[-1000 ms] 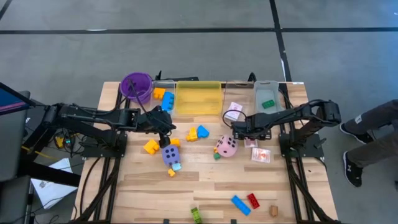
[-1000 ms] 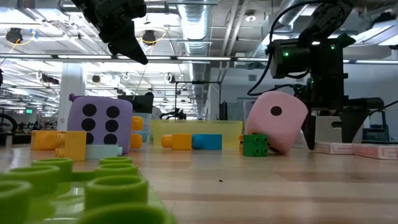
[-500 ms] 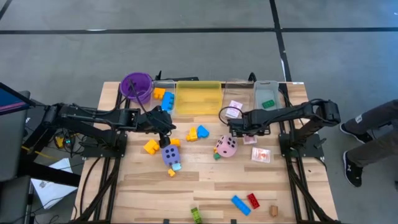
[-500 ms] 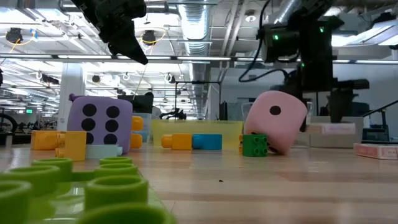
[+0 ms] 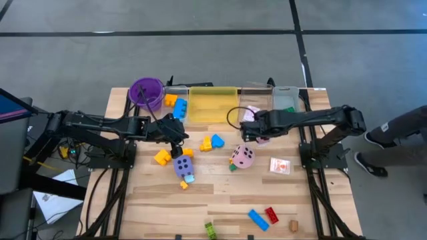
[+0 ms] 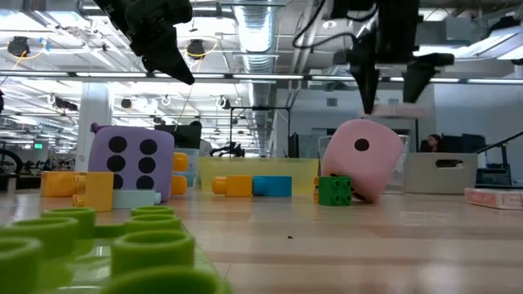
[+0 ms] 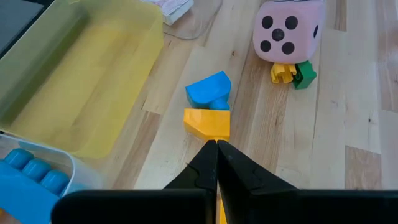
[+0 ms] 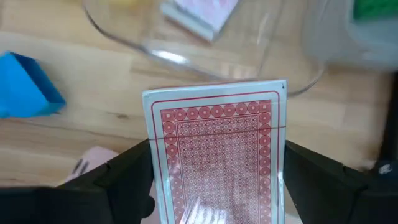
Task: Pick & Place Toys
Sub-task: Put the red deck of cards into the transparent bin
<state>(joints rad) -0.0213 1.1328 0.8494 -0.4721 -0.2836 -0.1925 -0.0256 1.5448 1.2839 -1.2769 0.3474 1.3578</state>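
You have a cup (image 5: 146, 92) at the back left corner of the table (image 5: 220, 193). Right of it, four trays run along the back edge: a small tray (image 5: 175, 100) with blocks in it, a big tray (image 5: 213, 105), a third tray (image 5: 251, 107) with cards in it, and an end tray (image 5: 285, 100) with one block in it. In front of the big tray lie two touching blocks (image 5: 212, 142). The left die (image 5: 183, 165) is front-left of them, a single block (image 5: 162, 157) just left of it. The right die (image 5: 242, 157) is front-right, a small block (image 6: 336, 190) touching it. A card deck (image 5: 279, 165) lies right of that die. Four blocks (image 5: 258, 219) sit near the front edge.
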